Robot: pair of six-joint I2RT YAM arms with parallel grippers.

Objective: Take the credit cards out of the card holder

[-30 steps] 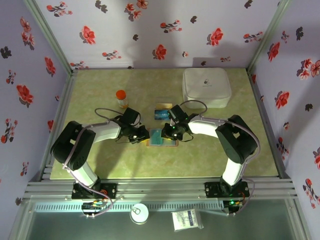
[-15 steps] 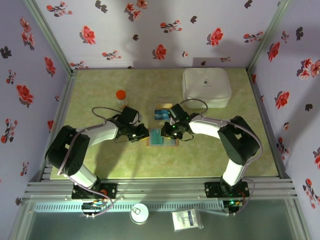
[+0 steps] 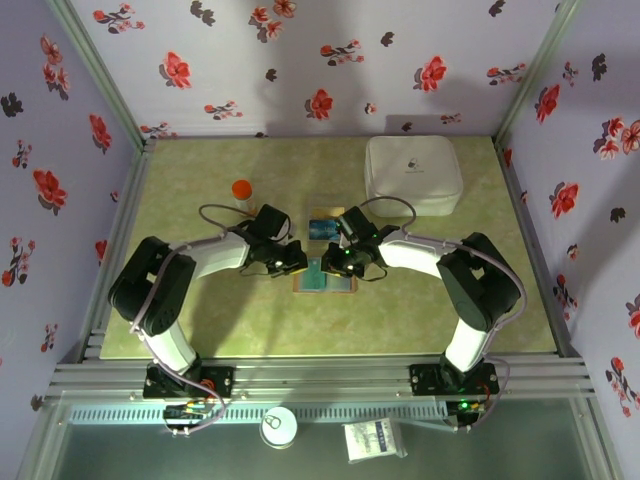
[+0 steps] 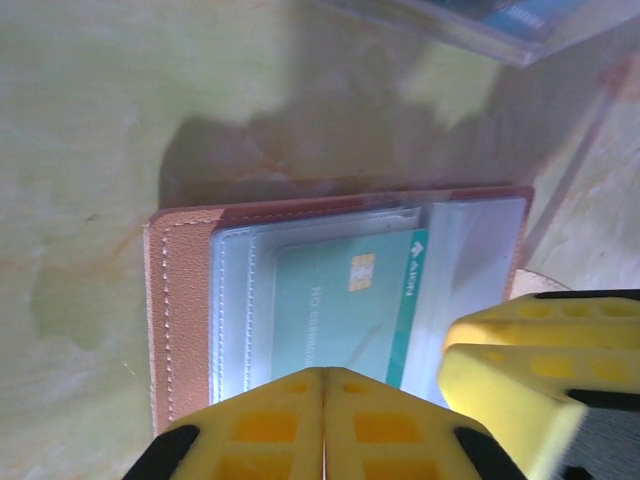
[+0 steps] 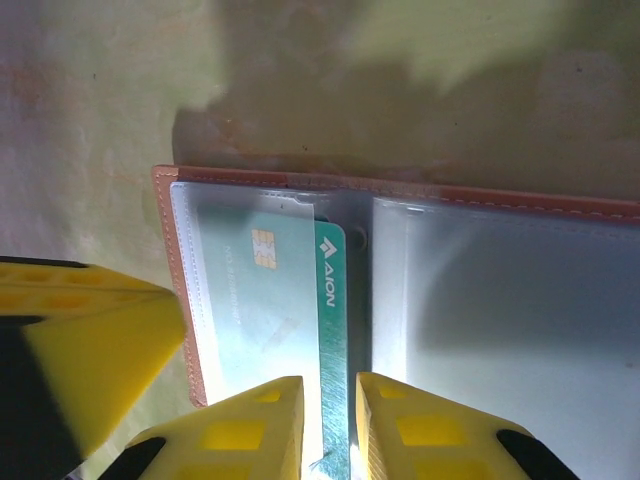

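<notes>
The task is judged to be partly done. At least one blue card point(image 3: 322, 228) is seen out on the counter point(image 3: 200, 320), just beyond the holder point(image 4: 185, 310) toward the far edge; a yellowish band is touching it, and whether that is a second card cannot be told. The holder is laid open and flat about midway between the counter's left and right edges, somewhat nearer the near edge. One teal card point(image 4: 330, 310) is held in its left sleeve, with a strip already slid out toward the fold; the right panel appears empty. What is left, it is judged, is for this card to be drawn fully clear. The left gripper point(image 4: 323, 425) is closed, pads pressed together on nothing, its tip above the holder's left edge. The right gripper point(image 5: 330, 430) is seen with its pads a narrow gap apart and the card's exposed strip in that gap; whether the strip is pinched cannot be told. The holder is made of tan leather-like material with a stitched rim, and its sleeves are of clear, glossy plastic that dulls the card beneath. The card is thin, stiff and rectangular with rounded corners, a gold chip and white lettering. The pads are yellow, blocky and ribbed. The counter is smooth, with a pale green marbled finish.
</notes>
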